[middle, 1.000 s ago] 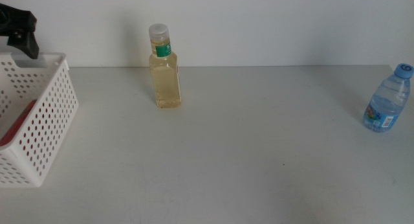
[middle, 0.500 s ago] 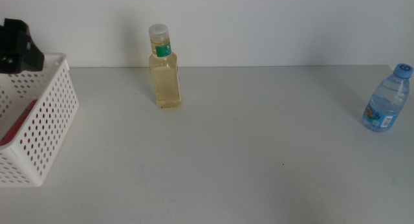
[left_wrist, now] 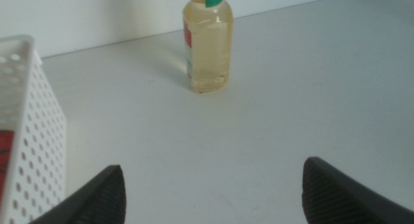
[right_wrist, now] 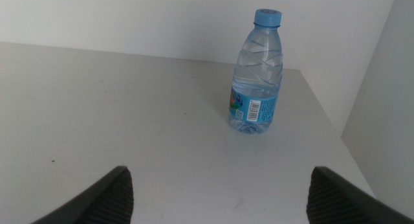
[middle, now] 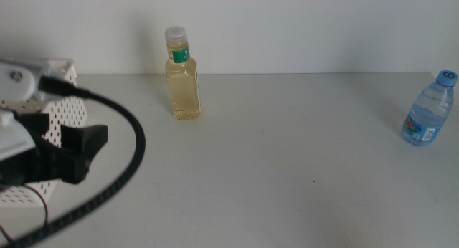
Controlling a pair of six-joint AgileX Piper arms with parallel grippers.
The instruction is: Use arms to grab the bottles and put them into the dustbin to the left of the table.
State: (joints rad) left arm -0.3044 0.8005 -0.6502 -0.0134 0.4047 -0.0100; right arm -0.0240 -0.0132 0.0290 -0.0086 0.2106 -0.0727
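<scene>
A square clear bottle of yellow liquid (middle: 183,87) with a white cap stands upright at the back of the table (middle: 287,169). My left gripper (left_wrist: 213,167) is open and empty, facing this yellow bottle (left_wrist: 207,52) from well short of it. The left arm (middle: 50,151) hangs in front of the white perforated dustbin (middle: 57,64) and covers most of it. A sliver of red (left_wrist: 4,153) shows inside the dustbin (left_wrist: 39,140). The small blue-capped water bottle (middle: 429,113) stands at the far right. My right gripper (right_wrist: 220,173) is open, with this water bottle (right_wrist: 255,81) some way ahead.
A white wall runs behind the table. In the right wrist view the table's right edge (right_wrist: 336,130) lies close beside the water bottle. A black cable (middle: 122,176) loops from the left arm toward the lower left corner.
The left arm has swung from above the dustbin's far corner down into the foreground and now hides most of the dustbin. Both bottles stay where they were.
</scene>
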